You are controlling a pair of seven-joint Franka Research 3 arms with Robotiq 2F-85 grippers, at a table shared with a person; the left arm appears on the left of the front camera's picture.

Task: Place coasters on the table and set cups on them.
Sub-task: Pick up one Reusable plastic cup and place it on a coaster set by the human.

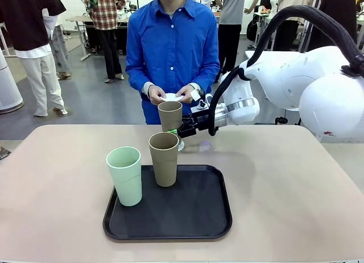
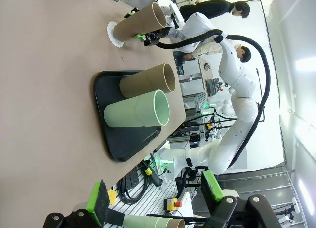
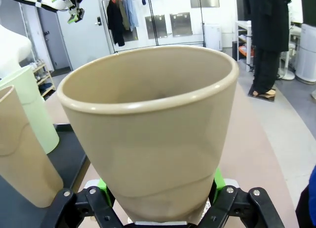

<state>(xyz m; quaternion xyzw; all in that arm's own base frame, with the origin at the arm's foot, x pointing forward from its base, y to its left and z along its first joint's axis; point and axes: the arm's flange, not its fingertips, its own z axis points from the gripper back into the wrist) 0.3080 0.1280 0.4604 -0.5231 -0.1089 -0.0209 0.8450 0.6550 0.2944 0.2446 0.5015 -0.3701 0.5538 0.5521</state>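
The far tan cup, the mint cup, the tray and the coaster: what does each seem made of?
Tan cup and mint cup: probably matte plastic or fibre composite; dull, even walls, thick rolled rim. Tray: likely black plastic, faint sheen, moulded raised lip. Coaster: seems thin white paper, scalloped lacy edge.

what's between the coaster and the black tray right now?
Bare table between the coaster by the held cup and the tray, seen in the left wrist view. In the front view the tan cup on the tray hides most of it.
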